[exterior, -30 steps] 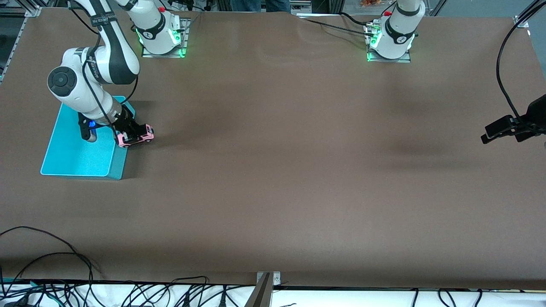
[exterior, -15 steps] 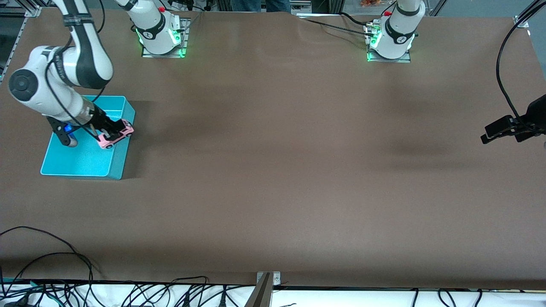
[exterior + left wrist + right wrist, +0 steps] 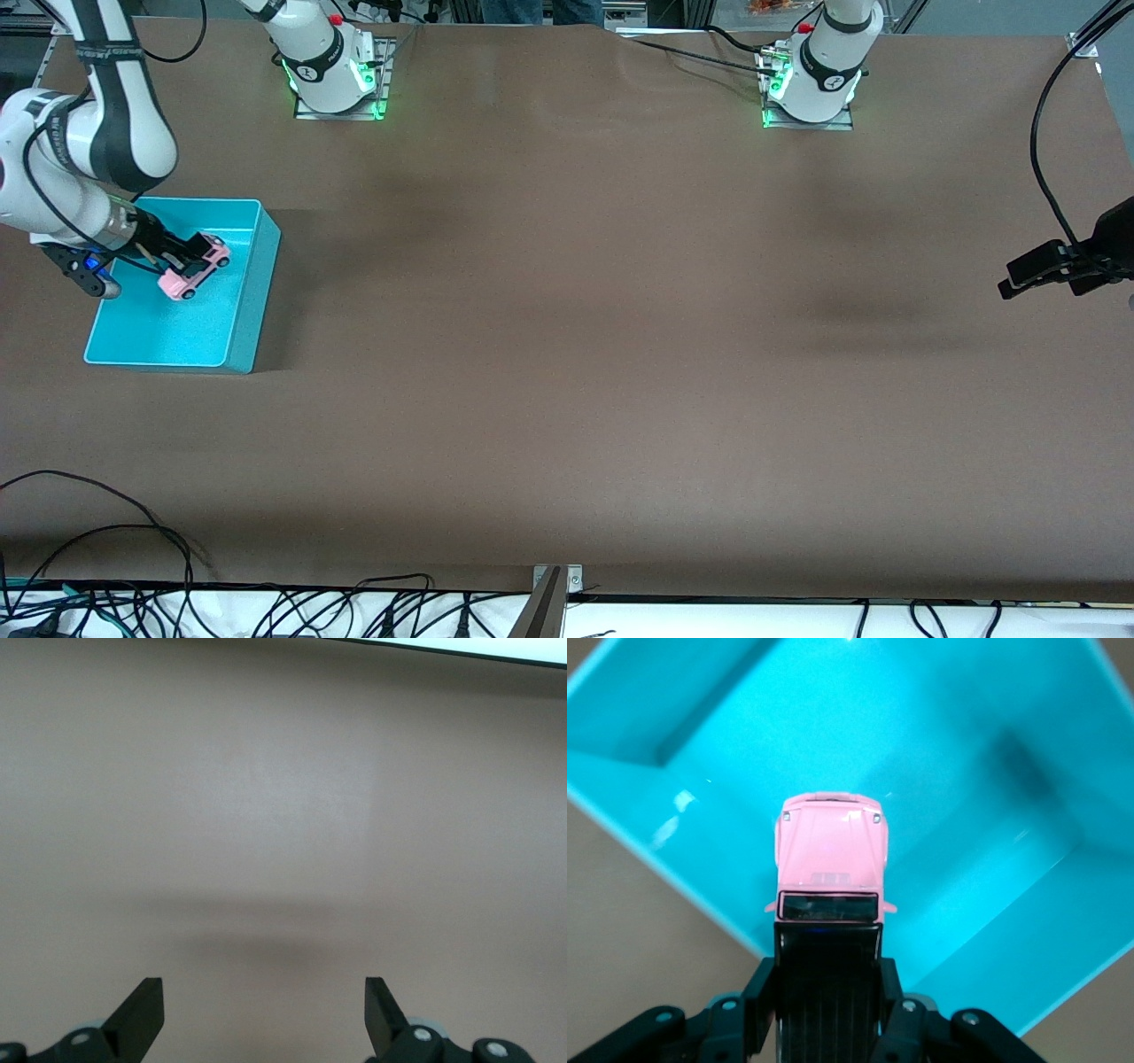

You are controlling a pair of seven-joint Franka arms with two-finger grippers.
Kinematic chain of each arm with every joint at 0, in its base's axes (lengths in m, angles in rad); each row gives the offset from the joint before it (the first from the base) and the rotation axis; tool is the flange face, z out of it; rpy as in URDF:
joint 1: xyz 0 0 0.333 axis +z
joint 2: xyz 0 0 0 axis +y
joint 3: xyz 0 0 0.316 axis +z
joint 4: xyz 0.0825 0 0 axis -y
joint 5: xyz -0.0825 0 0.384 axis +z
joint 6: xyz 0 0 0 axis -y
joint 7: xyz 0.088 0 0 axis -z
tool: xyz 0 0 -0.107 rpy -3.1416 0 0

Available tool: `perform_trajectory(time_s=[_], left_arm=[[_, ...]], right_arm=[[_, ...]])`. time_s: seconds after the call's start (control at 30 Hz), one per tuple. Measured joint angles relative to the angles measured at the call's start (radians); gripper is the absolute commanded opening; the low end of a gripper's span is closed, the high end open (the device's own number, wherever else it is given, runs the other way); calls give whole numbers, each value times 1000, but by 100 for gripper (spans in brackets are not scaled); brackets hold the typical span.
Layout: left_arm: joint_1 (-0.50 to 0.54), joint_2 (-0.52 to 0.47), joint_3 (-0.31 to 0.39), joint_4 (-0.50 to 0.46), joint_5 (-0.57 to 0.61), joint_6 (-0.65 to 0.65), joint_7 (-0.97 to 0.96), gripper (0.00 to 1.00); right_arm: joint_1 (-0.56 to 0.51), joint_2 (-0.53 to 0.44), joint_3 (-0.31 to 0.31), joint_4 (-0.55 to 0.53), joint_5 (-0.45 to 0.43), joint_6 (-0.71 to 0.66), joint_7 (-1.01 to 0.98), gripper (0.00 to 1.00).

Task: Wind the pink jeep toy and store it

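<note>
Near done: pink jeep toy (image 3: pixel 830 850) pinched between right gripper (image 3: pixel 188 261) jaws, hanging over turquoise bin (image 3: pixel 244 292); release left. Left gripper (image 3: pixel 264 1014) waiting, jaws spread, nothing between.

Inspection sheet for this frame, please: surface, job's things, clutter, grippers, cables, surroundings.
Surface: brown table, bare apart from the bin.
Job's things: pink jeep held in the air over the turquoise bin, not yet released; the bin sits at the right arm's end of the table.
Clutter: nothing seen.
Grippers: right gripper shut on the jeep's roof over the bin; left gripper open, empty, waiting over bare table.
Cables: black cables along the table edge nearest the front camera.
Surroundings: arm bases lit green.
</note>
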Motion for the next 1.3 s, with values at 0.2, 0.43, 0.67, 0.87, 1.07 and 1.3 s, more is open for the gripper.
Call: perform_trajectory(time_s=[0.2,0.43,0.67,0.87,1.07,1.3], left_arm=[[-2,0,-1,0,0,0,0,100],[-2,0,0,0,0,0,0,100],[-1,0,0,0,0,0,0,100],[-1,0,0,0,0,0,0,100],[-1,0,0,0,0,0,0,100],[-1,0,0,0,0,0,0,100]], right_arm=[[-15,50,-48,-1,-24,14,-96,0],[-22,126,-51,-4,-30,67,-102,0],[-39,188,-51,-18,-41,86,-117,0],[-44,195,-51,-20,-55,92,-145,13],[-46,194,-51,-20,-55,92,-156,97],[-55,205,-51,-21,-59,92,-156,100]])
